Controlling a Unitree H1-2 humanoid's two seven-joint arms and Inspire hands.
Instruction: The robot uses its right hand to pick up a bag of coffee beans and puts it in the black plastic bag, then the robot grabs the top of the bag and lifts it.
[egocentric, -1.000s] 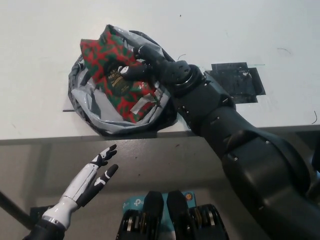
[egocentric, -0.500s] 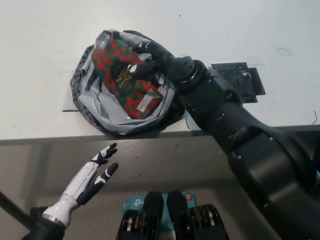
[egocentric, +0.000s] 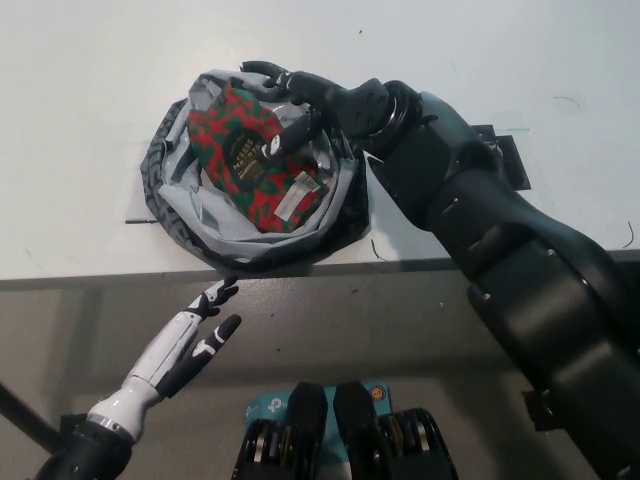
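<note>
The coffee bean bag (egocentric: 245, 155), red and green patterned with a dark label, lies inside the black plastic bag (egocentric: 175, 215), whose grey lining is spread wide near the table's front edge. My black right hand (egocentric: 305, 105) hovers over the sack's far right rim, open, fingers apart, with one fingertip still touching the coffee bag. My white left hand (egocentric: 190, 345) rests open below the table edge at the lower left.
The white table (egocentric: 90, 90) ends in a front edge just below the sack. A black patch (egocentric: 505, 165) lies on the table behind my right forearm. A blue box (egocentric: 268, 410) sits low by the floor.
My right hand lowered the coffee bag deeper into the sack, then spread its fingers and drew back toward the far rim. The sack's rim opened wider. The left hand barely moved.
</note>
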